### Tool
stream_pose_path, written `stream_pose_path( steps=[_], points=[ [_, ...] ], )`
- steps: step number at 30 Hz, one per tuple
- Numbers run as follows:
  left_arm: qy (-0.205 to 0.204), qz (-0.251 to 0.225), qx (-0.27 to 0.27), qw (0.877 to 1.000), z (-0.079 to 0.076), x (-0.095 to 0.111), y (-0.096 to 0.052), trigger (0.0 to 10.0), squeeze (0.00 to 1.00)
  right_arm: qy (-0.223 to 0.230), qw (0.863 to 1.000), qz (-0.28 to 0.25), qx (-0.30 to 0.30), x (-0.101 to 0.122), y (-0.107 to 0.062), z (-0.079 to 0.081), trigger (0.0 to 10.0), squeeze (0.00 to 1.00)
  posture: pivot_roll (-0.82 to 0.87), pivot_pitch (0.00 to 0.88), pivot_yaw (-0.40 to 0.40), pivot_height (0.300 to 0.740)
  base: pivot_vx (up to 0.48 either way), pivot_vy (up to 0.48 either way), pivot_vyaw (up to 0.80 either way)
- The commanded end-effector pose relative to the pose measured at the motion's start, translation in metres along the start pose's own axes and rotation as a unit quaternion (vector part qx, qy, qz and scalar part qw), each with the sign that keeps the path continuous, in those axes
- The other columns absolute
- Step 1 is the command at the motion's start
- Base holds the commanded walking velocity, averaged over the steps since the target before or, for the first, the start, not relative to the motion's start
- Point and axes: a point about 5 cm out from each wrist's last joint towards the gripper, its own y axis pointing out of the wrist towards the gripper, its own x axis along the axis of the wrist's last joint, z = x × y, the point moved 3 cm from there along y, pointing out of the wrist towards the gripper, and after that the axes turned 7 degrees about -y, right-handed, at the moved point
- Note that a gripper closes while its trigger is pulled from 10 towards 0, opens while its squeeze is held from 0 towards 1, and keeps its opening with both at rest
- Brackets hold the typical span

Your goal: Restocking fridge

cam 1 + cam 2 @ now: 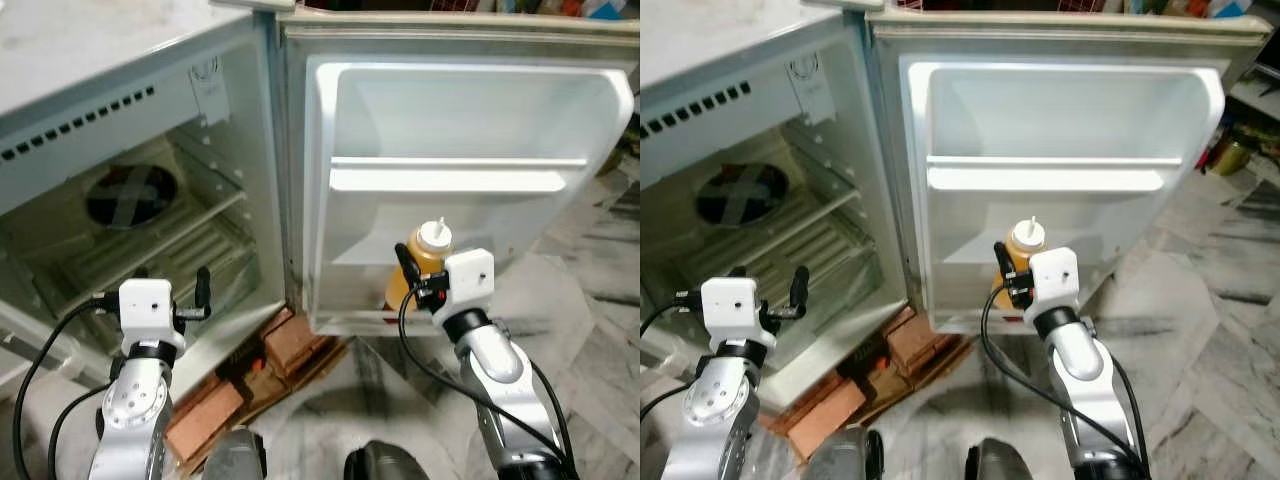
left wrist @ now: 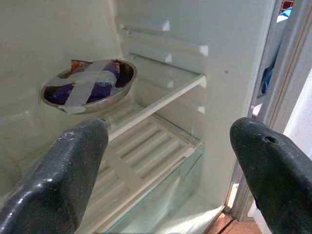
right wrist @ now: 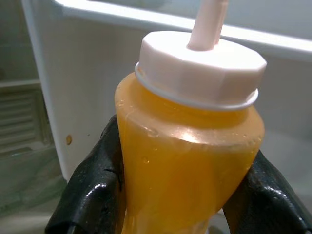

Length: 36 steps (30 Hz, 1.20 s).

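While right fingers clamp the mustard bottle at the door shelf; left fingers gape.

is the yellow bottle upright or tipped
Upright: the yellow squeeze bottle has its white nozzle pointing up, held by the right hand at the door shelf.

The open white fridge holds a taped metal bowl on its inner shelf. To the fridge's right, its open door carries an orange squeeze bottle on the lowest shelf. Reddish bricks lie under the fridge.
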Motion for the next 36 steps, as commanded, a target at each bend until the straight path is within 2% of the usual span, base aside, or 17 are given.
stream_pose_path(
  steps=[1, 5, 22, 31, 36],
  points=[
    [0.003, 0.004, 0.003, 1.000, 0.000, 0.000, -0.001, 10.0, 0.00, -0.001, 1.000, 0.000, 0.000, 0.001, -0.001, -0.001, 10.0, 0.00, 0.05, 0.120, -0.033, 0.657, 0.000, 0.000, 0.00],
    [0.003, 0.004, 0.001, 1.000, 0.000, -0.001, -0.001, 10.0, 0.00, -0.001, 1.000, 0.000, 0.000, 0.001, -0.001, -0.001, 10.0, 0.00, 0.05, 0.120, -0.032, 0.642, 0.000, 0.000, 0.00],
    [0.014, 0.005, 0.014, 1.000, 0.006, 0.000, -0.001, 10.0, 0.00, 0.001, 1.000, 0.001, 0.008, 0.001, 0.003, 0.003, 10.0, 0.00, 0.06, 0.131, -0.043, 0.642, 0.000, 0.000, 0.00],
    [0.006, -0.011, 0.006, 1.000, 0.004, 0.009, 0.008, 10.0, 0.00, 0.000, 1.000, -0.010, 0.011, 0.006, 0.015, 0.004, 10.0, 0.00, 0.06, 0.155, -0.037, 0.642, 0.000, 0.000, 0.00],
    [0.001, -0.010, 0.005, 1.000, 0.003, 0.009, 0.008, 10.0, 0.00, -0.002, 1.000, -0.011, 0.011, 0.007, 0.016, 0.003, 10.0, 0.00, 0.06, 0.159, -0.043, 0.642, 0.283, 0.000, 0.00]
  ],
)
